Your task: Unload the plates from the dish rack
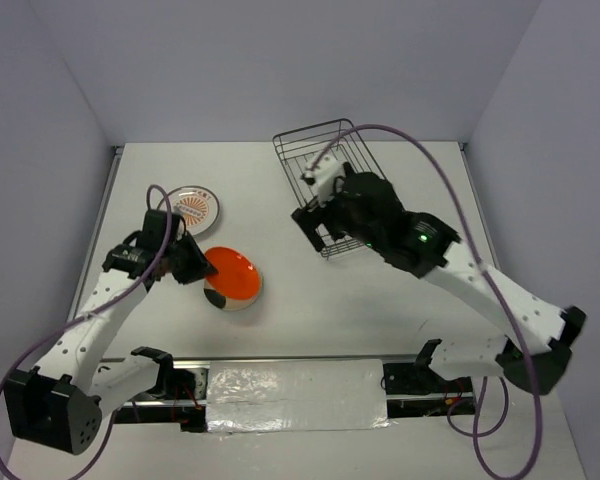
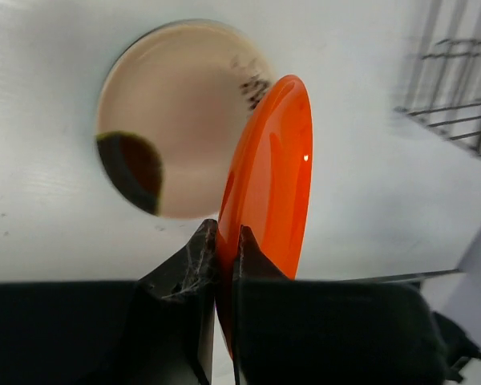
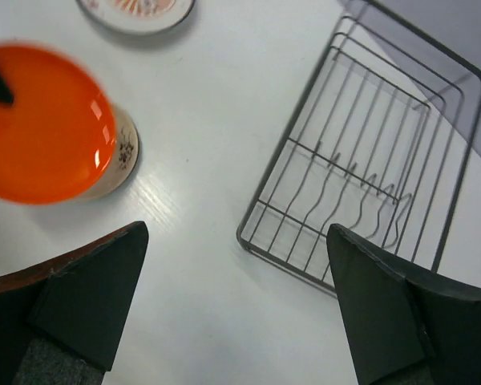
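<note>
My left gripper (image 2: 227, 230) is shut on the rim of the solid orange-red plate (image 2: 272, 176), which it holds tilted on edge. Just beneath lies a cream plate (image 2: 176, 112) with a dark patch, flat on the table. From above, the left gripper (image 1: 200, 267) sits at the left edge of the orange plate (image 1: 233, 272). A white plate with an orange pattern (image 1: 196, 205) lies further back. My right gripper (image 3: 236, 241) stands open and holds nothing, over the table beside the near corner of the dish rack (image 3: 289, 143). Only bare wire shows inside the rack.
The dish rack (image 1: 325, 160) stands at the back centre, with the right gripper (image 1: 315, 222) at its front left corner. Grey walls close in the table on three sides. A purple cable loops above each arm.
</note>
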